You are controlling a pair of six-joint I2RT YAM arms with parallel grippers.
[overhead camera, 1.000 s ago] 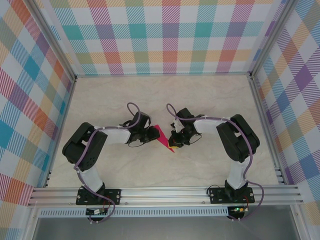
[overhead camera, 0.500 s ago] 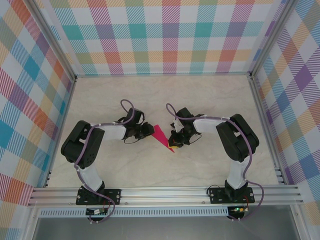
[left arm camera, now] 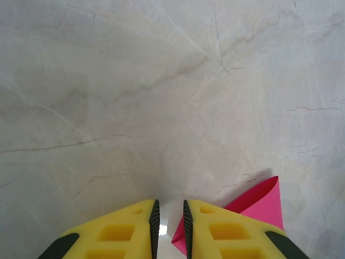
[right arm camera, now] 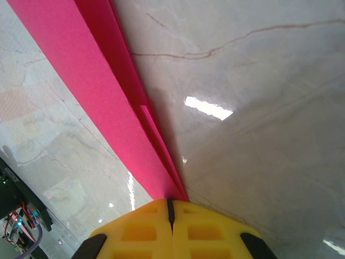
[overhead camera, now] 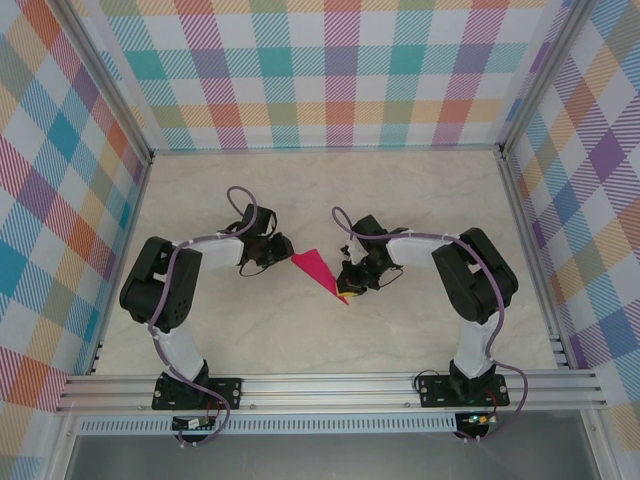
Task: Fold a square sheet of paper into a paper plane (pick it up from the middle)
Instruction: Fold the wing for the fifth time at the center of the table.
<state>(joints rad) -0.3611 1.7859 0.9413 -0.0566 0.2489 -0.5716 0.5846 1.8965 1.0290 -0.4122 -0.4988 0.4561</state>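
The left arm has drawn back, so the left end effector [overhead camera: 279,249] now sits just beside the wide tail of the paper plane [overhead camera: 316,271], its fingers a narrow slit apart with nothing between them. The right end effector [overhead camera: 347,288] is pressed together on the pointed nose, and the paper plane lies on the tabletop [overhead camera: 420,200] between the arms. Folding looks finished, with probably only the release left. The pinched tip is hidden inside the yellow fingers [right arm camera: 135,226], and the wing creases are hard to judge
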